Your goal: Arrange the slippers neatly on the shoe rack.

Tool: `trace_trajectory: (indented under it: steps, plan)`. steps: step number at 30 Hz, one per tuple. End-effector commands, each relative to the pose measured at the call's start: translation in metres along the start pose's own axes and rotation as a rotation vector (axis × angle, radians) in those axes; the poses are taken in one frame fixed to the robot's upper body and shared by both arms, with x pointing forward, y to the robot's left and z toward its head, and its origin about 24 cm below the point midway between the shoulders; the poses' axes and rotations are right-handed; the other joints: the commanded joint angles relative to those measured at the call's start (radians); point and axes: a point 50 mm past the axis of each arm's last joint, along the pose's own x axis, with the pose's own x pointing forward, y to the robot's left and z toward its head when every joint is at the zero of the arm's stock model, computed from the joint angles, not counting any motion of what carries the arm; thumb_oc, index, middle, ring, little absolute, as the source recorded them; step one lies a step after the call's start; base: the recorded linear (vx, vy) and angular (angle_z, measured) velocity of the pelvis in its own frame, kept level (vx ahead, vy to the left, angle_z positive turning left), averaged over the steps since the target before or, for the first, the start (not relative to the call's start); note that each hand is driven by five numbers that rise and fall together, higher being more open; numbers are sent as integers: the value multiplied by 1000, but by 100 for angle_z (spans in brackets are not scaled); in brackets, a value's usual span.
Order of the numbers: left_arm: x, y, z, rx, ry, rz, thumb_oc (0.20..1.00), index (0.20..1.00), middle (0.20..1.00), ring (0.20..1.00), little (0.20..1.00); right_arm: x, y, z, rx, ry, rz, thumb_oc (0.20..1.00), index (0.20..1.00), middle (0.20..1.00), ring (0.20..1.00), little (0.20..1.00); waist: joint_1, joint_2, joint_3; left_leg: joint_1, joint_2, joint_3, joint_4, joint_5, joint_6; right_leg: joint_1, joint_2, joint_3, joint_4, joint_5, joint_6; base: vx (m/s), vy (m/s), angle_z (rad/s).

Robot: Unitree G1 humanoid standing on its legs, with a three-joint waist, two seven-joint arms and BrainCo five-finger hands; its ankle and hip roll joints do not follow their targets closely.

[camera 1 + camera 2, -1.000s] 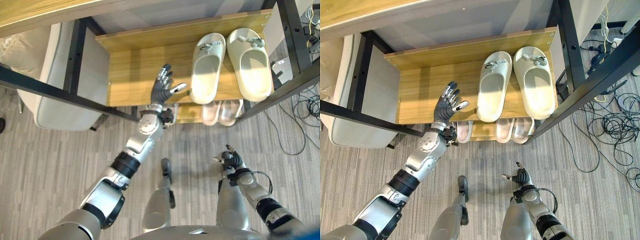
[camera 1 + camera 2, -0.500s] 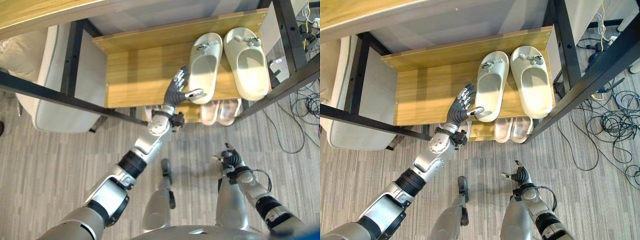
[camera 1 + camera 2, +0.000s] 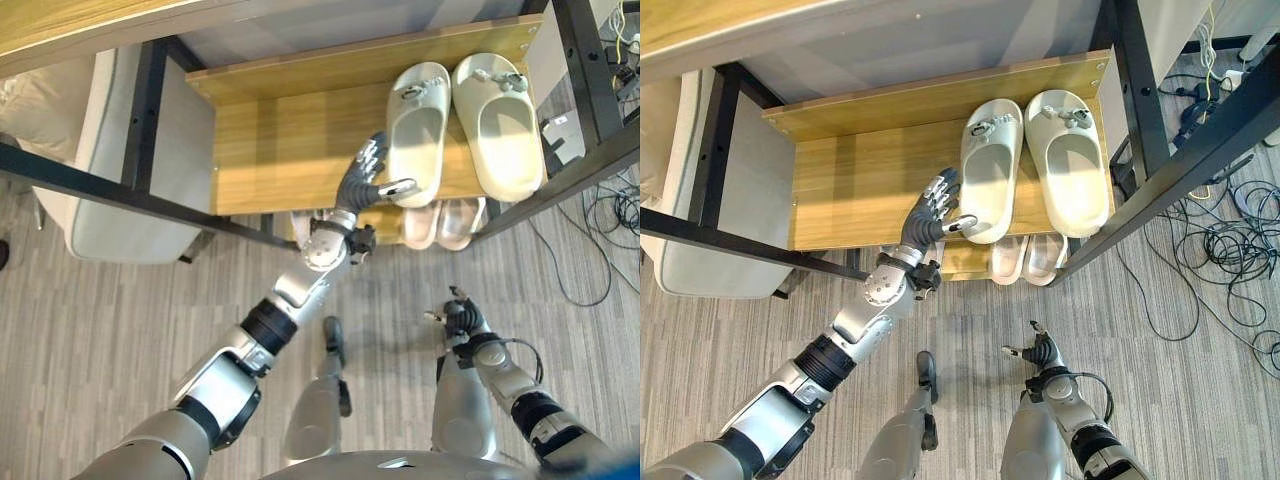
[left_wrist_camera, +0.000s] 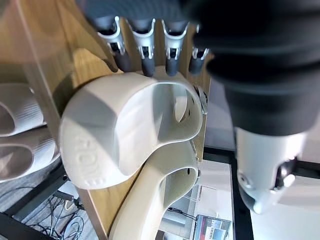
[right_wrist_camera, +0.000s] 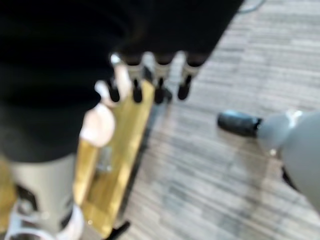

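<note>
A pair of cream slippers sits on the wooden upper shelf (image 3: 280, 130) of the shoe rack, toes toward the back wall, side by side at the shelf's right end. The left slipper (image 3: 417, 120) lies slightly angled, its heel near the front edge; the right slipper (image 3: 498, 120) lies just beside it. Each has a small ornament on its strap. Raised lettering runs along the left slipper's heel in the left wrist view, too distorted to make out.

The left hand (image 3: 365, 180) reaches over the shelf with fingers straight and spread, its fingertips (image 4: 145, 62) at the left slipper's left side and the thumb above the heel.

A pair of pale pink slippers (image 3: 445, 222) lies on the lower shelf.

The right hand (image 3: 458, 318) hangs low over the grey plank floor (image 3: 100, 340), fingers relaxed, holding nothing.
</note>
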Motion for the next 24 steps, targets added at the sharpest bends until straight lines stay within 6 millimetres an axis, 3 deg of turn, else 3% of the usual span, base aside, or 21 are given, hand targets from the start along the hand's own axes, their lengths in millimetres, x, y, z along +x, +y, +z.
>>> trace_trajectory:
  steps: [1, 17, 24]
  plan:
    - [17, -38, 34, -47, -131, -153, 1000, 1000, 1000, 1000, 1000, 0, 5, 14, 32, -69, 12, 1000, 1000, 1000, 1000, 1000, 7, 5, -8, -5, 58, -53, 3, -2, -13, -73, -47, 17, 164, -63, 60, 0, 0, 0]
    - [22, -79, 39, -50, -138, -274, 1000, 1000, 1000, 1000, 1000, 3, 2, 17, 27, -75, 8, 1000, 1000, 1000, 1000, 1000, -12, -3, 2, -6, 59, -49, 3, -6, -11, -90, -46, 24, 178, -65, 61, 0, 0, 0]
    - [25, -78, 33, -2, -122, -257, 1000, 1000, 1000, 1000, 1000, 3, -1, 15, 26, -68, 1, 1000, 1000, 1000, 1000, 1000, -15, -8, 3, -8, 60, -47, 3, -7, -11, -95, -44, 24, 179, -64, 61, 0, 0, 0]
